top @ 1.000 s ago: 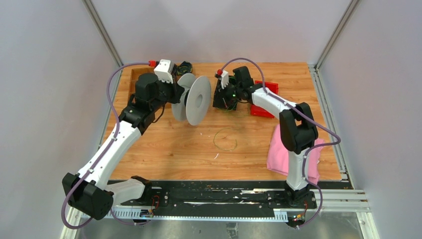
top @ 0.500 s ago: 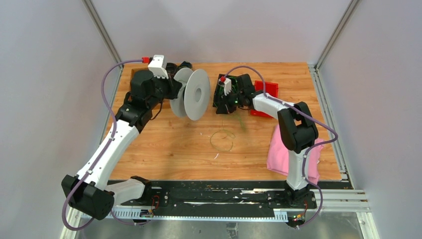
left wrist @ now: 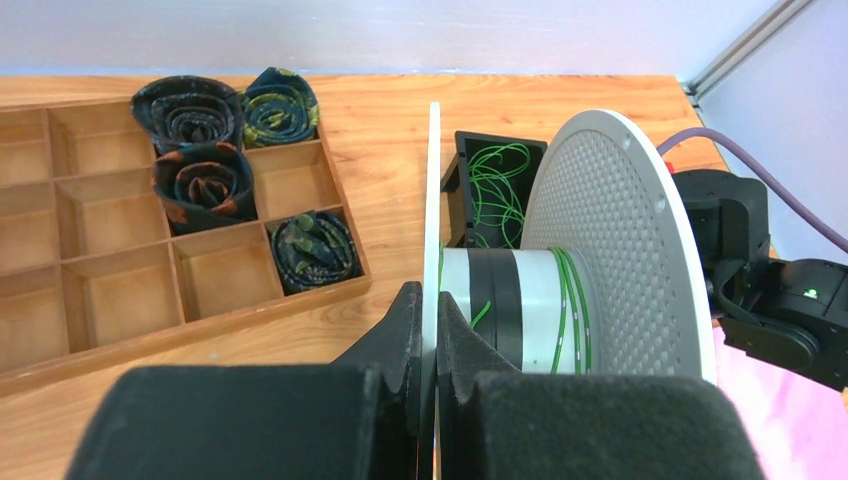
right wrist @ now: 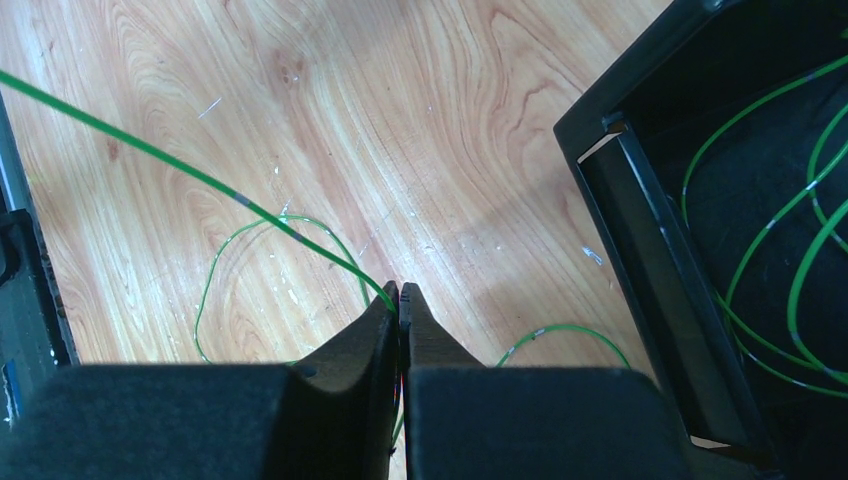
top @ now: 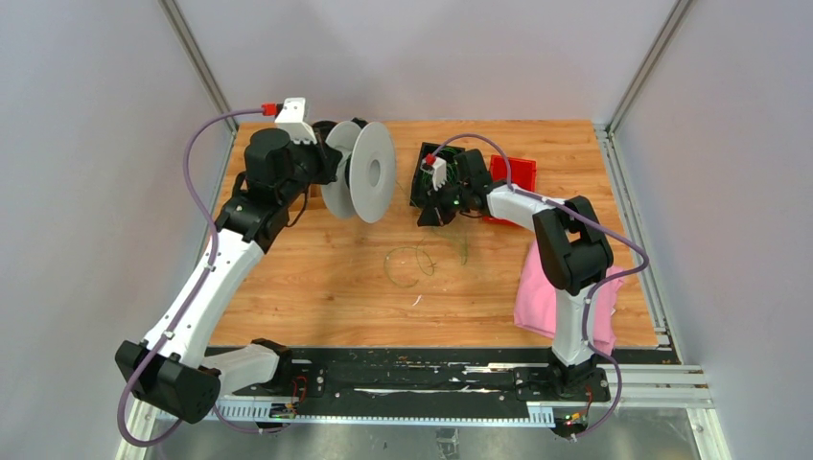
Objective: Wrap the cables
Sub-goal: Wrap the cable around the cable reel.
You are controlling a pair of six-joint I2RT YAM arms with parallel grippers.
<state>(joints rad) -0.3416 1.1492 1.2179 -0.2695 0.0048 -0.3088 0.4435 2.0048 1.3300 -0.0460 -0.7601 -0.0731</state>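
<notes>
**Top external view: spool clamped on the left, a green strand pinched on the right**

Top external view: the left pincer point(top: 329, 171) grips the grey spool point(top: 372, 171) and holds it above the far left part of the desk point(top: 316, 287), flanges upright. The right pincer point(top: 431, 213) sits just beside a black box point(top: 423, 178) near the middle of the far edge. A loose loop of the cables point(top: 407, 264) lies on the wood near the desk's centre. A pink cloth point(top: 537, 287) lies at the right edge, under the right arm.

Left wrist view: the left pincer point(left wrist: 428, 300) is clamped on the spool's thin near flange, one finger on each face. A few turns of the cables point(left wrist: 565, 310) sit on the spool's point(left wrist: 610, 230) core. More of them curl inside the black box point(left wrist: 465, 160) behind it. To the left is a wooden tray point(left wrist: 110, 300), with dark rolled bundles point(left wrist: 205, 180) in four of its compartments.

Right wrist view: the right pincer point(right wrist: 399, 295) is closed together, nipping one strand of the cables point(right wrist: 240, 205) at its tips. That strand runs up and away to the left. Another loop rests on the desk point(right wrist: 400, 120) below. The black box point(right wrist: 640, 220) stands at the right, holding more green loops.
</notes>
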